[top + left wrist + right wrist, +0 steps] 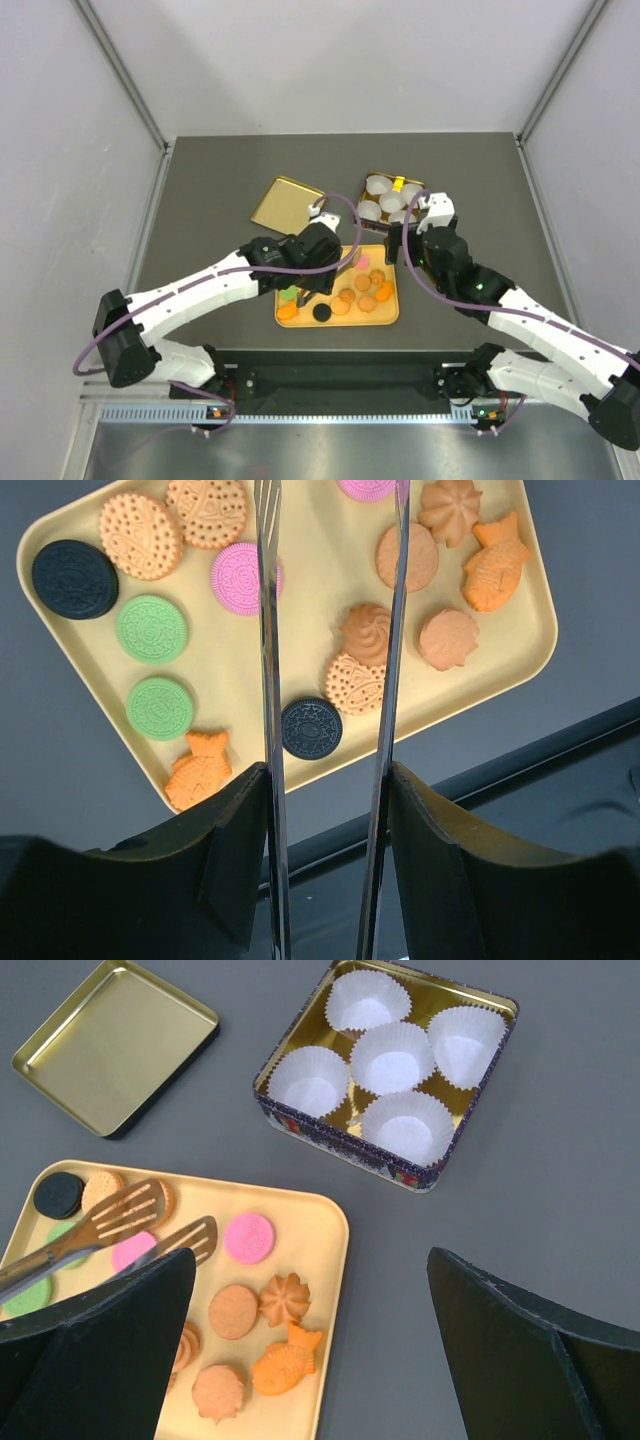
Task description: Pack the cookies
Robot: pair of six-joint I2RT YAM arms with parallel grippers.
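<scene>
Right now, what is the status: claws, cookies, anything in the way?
Left claw grips tongs above tray. Right claw open, empty. Cookies all on tray; cups in tin empty. Nothing blocks tin.

The desk [560, 1160] is matt grey. The tray [305, 1212] looks smooth plastic. The tin [340, 1148] and lid [110, 1040] are glossy gold metal, cups [392, 1058] pleated paper, tongs [268, 680] polished metal, cookies [150, 630] matt with embossed faces.

You have the tray [390, 312] at the near centre of the table [220, 180], with the cookies [250, 1237] lying flat on it. From the tray, the tin [330, 1142] sits at one o'clock, apart from it, with five paper cups [392, 1058] inside. The lid [115, 1045] lies at eleven o'clock, left of the tin. The tongs [120, 1222] reach over the tray's far-left cookies; you can't tell whether they touch.
</scene>
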